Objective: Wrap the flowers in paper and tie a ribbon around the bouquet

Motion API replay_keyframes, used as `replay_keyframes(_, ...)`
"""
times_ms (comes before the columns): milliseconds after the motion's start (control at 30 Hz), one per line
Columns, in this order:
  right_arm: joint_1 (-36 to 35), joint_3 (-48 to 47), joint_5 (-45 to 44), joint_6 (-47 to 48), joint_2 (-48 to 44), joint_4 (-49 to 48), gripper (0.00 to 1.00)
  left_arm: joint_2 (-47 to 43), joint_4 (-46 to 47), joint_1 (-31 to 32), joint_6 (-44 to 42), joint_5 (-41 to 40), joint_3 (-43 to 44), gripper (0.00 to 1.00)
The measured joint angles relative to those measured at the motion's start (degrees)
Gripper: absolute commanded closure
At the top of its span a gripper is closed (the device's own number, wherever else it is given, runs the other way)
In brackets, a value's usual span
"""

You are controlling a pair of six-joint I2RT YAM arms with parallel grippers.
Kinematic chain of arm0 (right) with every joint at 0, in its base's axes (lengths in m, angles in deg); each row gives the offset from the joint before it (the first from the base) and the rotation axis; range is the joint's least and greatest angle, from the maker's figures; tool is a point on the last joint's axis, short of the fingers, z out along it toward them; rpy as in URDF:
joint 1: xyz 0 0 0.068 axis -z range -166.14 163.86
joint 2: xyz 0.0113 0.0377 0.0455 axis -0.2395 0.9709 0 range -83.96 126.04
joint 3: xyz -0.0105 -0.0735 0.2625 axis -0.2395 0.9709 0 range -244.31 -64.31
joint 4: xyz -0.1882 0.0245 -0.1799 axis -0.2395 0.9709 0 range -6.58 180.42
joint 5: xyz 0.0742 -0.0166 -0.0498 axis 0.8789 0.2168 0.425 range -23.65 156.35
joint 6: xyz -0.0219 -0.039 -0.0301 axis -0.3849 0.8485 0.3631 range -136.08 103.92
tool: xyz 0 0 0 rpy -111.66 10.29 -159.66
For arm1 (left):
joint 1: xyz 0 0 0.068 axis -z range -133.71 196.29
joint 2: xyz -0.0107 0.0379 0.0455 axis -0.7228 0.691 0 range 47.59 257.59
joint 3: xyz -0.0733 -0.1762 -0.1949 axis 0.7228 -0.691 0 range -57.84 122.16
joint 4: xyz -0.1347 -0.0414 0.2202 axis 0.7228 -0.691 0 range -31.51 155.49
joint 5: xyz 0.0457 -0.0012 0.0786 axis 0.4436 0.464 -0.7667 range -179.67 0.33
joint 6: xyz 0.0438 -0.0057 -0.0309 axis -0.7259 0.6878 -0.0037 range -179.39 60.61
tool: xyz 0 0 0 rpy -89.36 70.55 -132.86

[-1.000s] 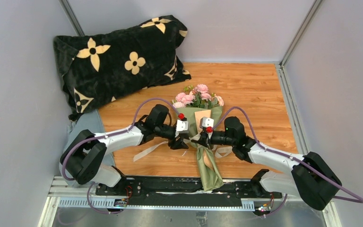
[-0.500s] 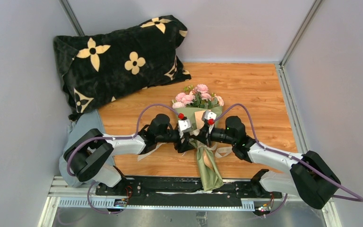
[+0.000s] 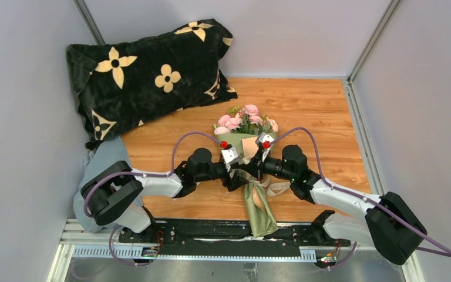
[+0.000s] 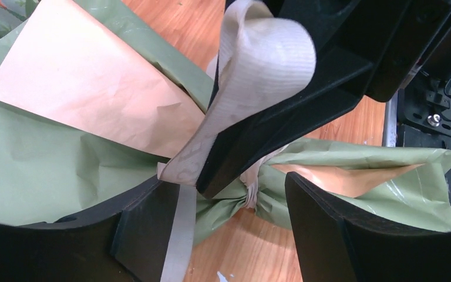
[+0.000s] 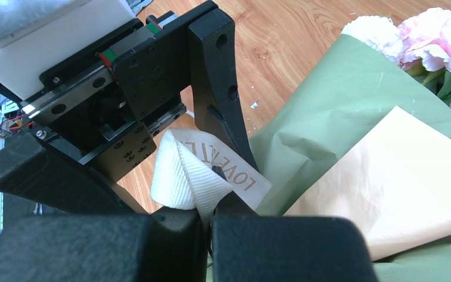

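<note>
Left fingers (image 4: 340, 235) have slid in from the side and spread wide now, straddling the cinched neck of the bouquet (image 3: 257, 202) with nothing clamped. The right fingers (image 5: 282, 247) stay pinched tight on a folded loop of ribbon (image 5: 191, 170), right between the left pair. Just beyond both, the olive and tan paper (image 4: 64, 88) fans open, with the pink flowers (image 3: 243, 120) at the far end on the wooden surface (image 3: 317, 117).

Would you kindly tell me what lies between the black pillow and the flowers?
Only bare wooden tabletop separates pillow and flowers, as the top external view shows.
</note>
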Motion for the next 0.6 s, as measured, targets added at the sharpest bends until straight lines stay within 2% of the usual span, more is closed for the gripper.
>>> replay_keyframes(133,0.0,0.9,-1.2,-1.1,-1.9,0.5,1.0,1.3,1.4,0.9,0.2,-2.0,0.0,0.23)
replay_keyframes(200,0.0,1.1,-1.6,-1.3,-2.4,0.6,1.0,2.0,1.9,1.4,0.1,-2.9,0.0,0.26)
replay_keyframes(333,0.0,1.2,-2.1,-1.6,-2.4,0.6,1.0,3.4,3.7,2.3,0.3,-4.5,0.3,0.41)
replay_keyframes(600,0.0,1.2,-2.7,-2.9,-1.5,0.7,1.0,6.4,7.5,2.7,2.0,-5.2,1.2,0.84)
